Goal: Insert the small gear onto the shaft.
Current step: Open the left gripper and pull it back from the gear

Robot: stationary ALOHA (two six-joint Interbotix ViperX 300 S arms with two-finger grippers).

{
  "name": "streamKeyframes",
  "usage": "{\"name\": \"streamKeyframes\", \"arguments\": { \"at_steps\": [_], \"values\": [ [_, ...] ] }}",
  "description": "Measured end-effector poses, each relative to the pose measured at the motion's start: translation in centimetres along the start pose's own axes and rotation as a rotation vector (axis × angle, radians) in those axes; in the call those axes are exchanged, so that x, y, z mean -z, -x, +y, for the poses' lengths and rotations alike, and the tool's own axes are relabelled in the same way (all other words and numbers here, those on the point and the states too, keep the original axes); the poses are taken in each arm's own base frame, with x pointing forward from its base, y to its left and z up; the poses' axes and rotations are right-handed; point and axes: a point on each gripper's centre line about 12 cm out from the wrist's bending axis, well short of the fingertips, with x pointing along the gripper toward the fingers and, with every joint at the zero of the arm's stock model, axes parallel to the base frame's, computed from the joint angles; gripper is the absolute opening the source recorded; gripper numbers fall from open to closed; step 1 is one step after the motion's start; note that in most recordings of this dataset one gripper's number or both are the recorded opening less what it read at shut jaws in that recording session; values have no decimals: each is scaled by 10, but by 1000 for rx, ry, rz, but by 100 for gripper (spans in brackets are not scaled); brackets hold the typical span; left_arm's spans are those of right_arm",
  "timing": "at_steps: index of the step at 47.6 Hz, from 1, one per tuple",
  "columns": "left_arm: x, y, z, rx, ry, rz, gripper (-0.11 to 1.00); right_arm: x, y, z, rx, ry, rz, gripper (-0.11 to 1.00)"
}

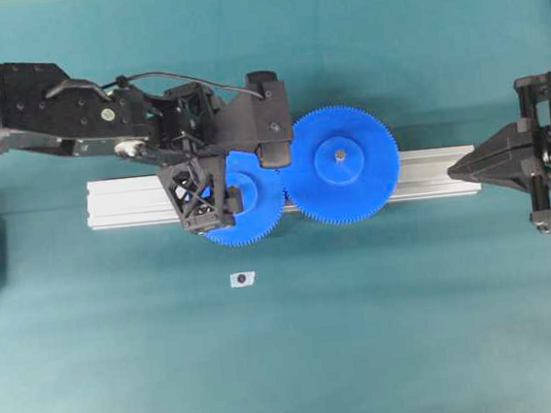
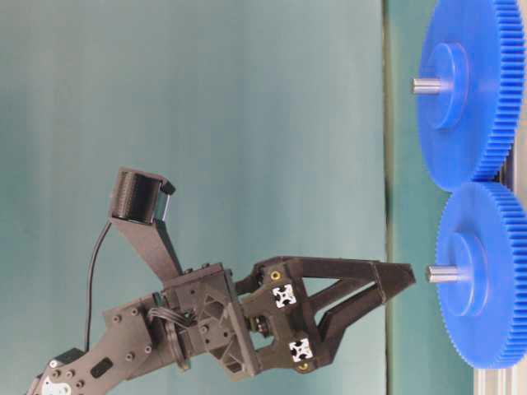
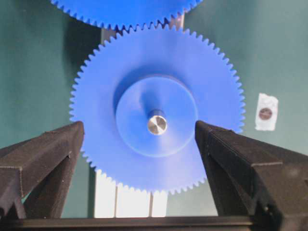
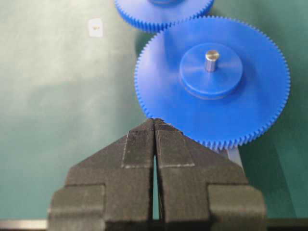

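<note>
Small gear (image 1: 246,204) sits on the aluminium rail (image 1: 119,204), seated over a silvery pin whose tip (image 3: 157,124) protrudes through the centre of its raised hub. Its teeth mesh with those of the larger gear (image 1: 341,165), which is mounted on the same rail on its own pin (image 4: 211,59).

Left gripper (image 1: 237,181) hangs directly above the small gear, partly covering it in the overhead view. Its jaws are spread wide; in the left wrist view one finger (image 3: 43,159) stands to each side of the hub, both clear of the hub. The table-level view shows the fingertips drawn back from the pin end, with a gap between them and the gear face; nothing is held.

Right gripper (image 1: 462,169) rests at the right end of the rail, pointing toward the larger gear. Its jaws are pressed together, the two pads (image 4: 139,144) meeting with only a hairline seam between them, and nothing is pinched.

A small white piece with a dark round centre (image 1: 242,279) lies alone on the green table surface (image 1: 414,330), in front of the rail and well apart from both gears; its detail is too small to make out
</note>
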Motion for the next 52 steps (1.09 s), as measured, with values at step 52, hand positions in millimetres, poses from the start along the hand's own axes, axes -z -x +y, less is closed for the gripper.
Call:
{"name": "streamKeyframes", "arguments": {
  "at_steps": [52],
  "values": [
    [-8, 75, -28, 33, -61, -131, 89, -1, 1, 0, -2, 1, -6, -1]
  ]
}}
